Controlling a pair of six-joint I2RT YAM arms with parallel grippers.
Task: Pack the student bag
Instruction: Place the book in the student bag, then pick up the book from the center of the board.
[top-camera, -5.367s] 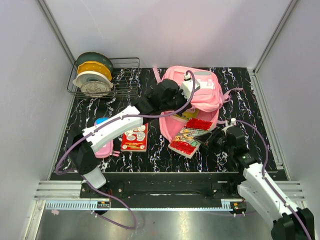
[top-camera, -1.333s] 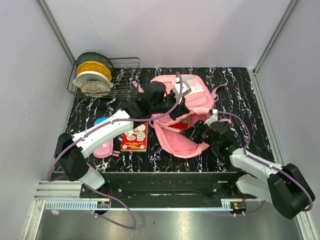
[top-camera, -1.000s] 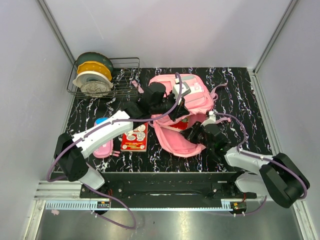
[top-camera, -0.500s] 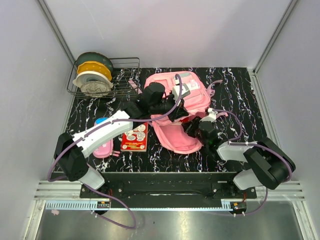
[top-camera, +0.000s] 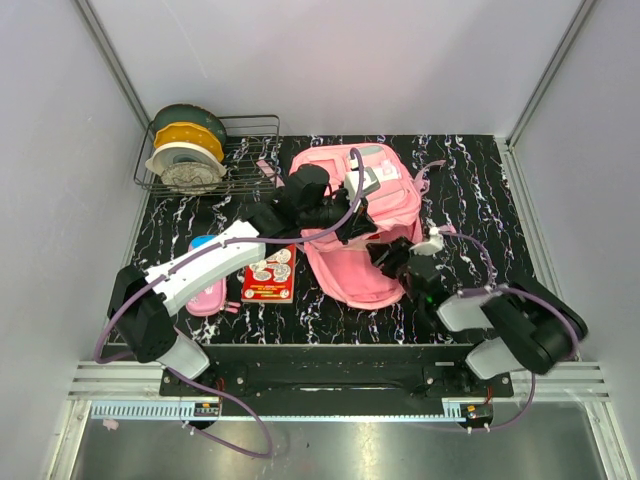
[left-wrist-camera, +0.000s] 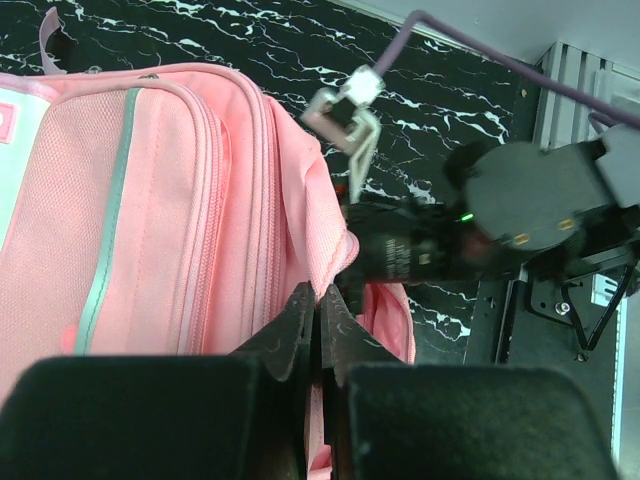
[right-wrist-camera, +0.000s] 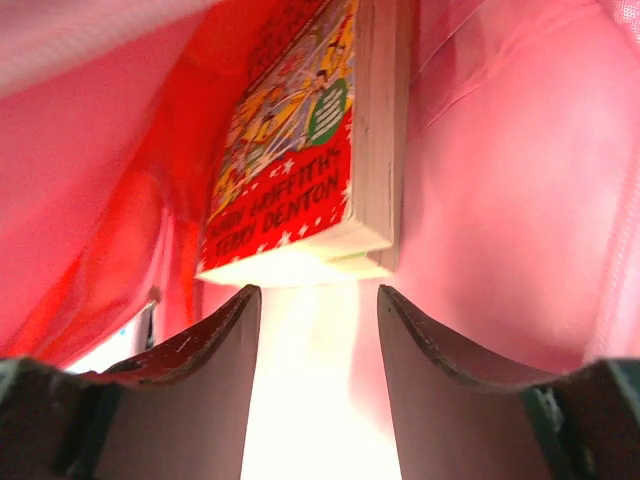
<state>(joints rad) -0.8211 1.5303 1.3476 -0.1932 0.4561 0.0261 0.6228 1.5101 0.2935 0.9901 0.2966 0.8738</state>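
Since the earliest frame the right arm has been moved farther from its base and into the bag's mouth, and the book (right-wrist-camera: 300, 150), then lying half out of the opening, is now enclosed by the student bag (top-camera: 392, 195). The bag is laid on the black marbled surface (top-camera: 480, 190), toward the far middle, with its mouth turned to the near side. The rim of that mouth is pinched by the left pincer (left-wrist-camera: 318, 300), whose fingers are pressed together on a fold of pink fabric. The right pincer (right-wrist-camera: 318, 300) is pushed into the mouth with its fingers spread and nothing held between them; the book is seen just beyond them, against the pink lining. A second red book (top-camera: 268, 275) and a pink-and-blue pencil case (top-camera: 206, 290) are laid on the surface to the left of the bag.
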